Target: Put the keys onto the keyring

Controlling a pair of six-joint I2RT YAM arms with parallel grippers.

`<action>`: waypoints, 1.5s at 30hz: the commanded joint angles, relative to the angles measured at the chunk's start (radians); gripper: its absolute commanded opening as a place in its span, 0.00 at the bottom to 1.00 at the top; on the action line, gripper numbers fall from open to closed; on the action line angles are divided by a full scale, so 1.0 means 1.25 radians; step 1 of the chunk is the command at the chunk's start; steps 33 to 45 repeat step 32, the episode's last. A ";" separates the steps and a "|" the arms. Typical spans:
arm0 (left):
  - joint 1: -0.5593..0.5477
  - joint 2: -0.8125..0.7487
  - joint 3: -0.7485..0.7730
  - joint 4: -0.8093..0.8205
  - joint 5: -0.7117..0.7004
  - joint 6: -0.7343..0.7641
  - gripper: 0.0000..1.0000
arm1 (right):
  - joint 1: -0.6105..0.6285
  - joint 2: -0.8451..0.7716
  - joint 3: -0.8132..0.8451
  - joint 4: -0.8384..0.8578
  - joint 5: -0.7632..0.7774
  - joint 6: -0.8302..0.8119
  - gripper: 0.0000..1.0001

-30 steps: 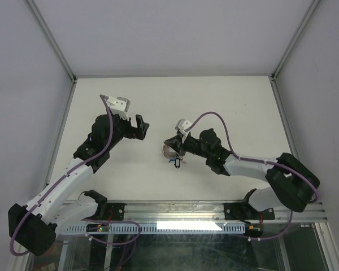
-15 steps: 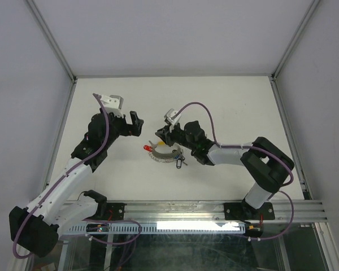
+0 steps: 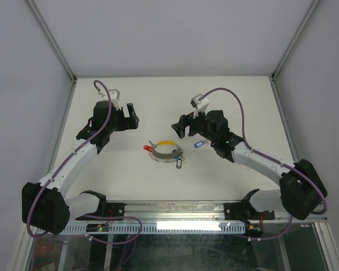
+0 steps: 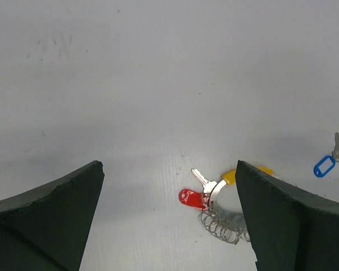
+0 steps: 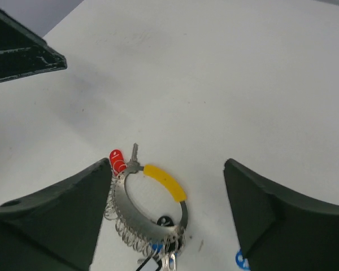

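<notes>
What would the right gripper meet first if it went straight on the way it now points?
Probably the wall beyond the table, as the right gripper points out over the keyring; depth is unclear, so bare table might come first.

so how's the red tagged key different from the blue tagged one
Colour: the red-tagged key has a red tag, the blue-tagged key a blue one.
Place: the red-tagged key lies against the keyring, at one end of its yellow arc, and looks hooked on; the blue-tagged key lies alone on the table, clear of the ring.
Both are small silvery keys lying flat, and neither is held.
</notes>
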 commanded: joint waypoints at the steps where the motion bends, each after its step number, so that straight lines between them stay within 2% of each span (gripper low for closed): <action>1: 0.001 0.001 0.079 -0.052 -0.006 -0.048 0.99 | -0.065 -0.139 0.061 -0.311 0.030 0.062 0.93; 2: 0.002 -0.005 0.083 -0.062 -0.010 -0.047 0.99 | -0.090 -0.156 0.092 -0.391 0.031 0.066 0.98; 4: 0.000 -0.023 0.083 -0.069 -0.022 -0.047 0.99 | -0.109 -0.185 0.144 -0.521 0.053 0.064 0.99; 6: 0.001 -0.060 0.070 -0.066 -0.035 -0.048 0.99 | -0.113 -0.233 0.156 -0.588 0.096 0.067 0.99; 10: 0.000 -0.167 0.017 -0.039 -0.092 -0.044 0.99 | -0.113 -0.395 0.076 -0.582 0.117 0.074 0.99; 17: 0.000 -0.353 -0.100 0.014 -0.141 -0.006 0.99 | -0.112 -0.718 -0.086 -0.517 0.224 0.066 0.99; 20: 0.000 -0.387 -0.125 0.012 -0.149 -0.005 0.99 | -0.113 -0.786 -0.134 -0.502 0.236 0.059 0.99; 30: 0.001 -0.391 -0.118 0.007 -0.127 0.005 0.99 | -0.112 -0.761 -0.133 -0.528 0.291 0.101 0.99; 45: 0.001 -0.389 -0.118 0.008 -0.130 0.007 0.99 | -0.112 -0.764 -0.139 -0.525 0.289 0.102 0.99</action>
